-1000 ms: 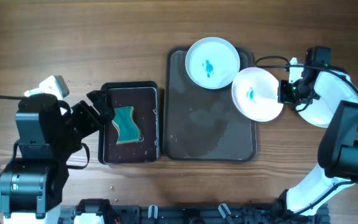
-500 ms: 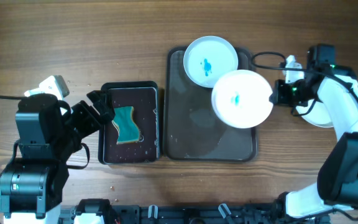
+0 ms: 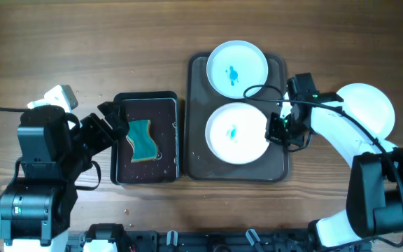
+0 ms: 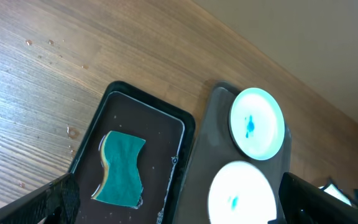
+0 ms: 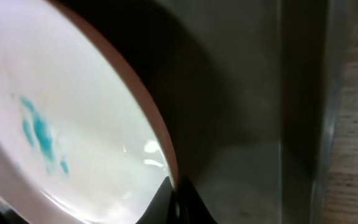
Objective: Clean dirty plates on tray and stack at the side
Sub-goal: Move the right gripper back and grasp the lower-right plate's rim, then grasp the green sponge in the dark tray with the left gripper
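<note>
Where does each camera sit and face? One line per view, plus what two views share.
Overhead: fixed above the table, looking straight down at the tray; both arms show, left gripper and right gripper.
Left wrist: on the left arm, looking across the sponge toward the tray; its open fingers frame the bottom corners.
Right wrist: close against the front plate; its shut fingertips pinch the rim.
Shared: overhead and left wrist both show the sponge, tray and front plate.

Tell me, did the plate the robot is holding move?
Yes. The plate moved left, from overhanging the right edge of the tray to its middle.
</note>
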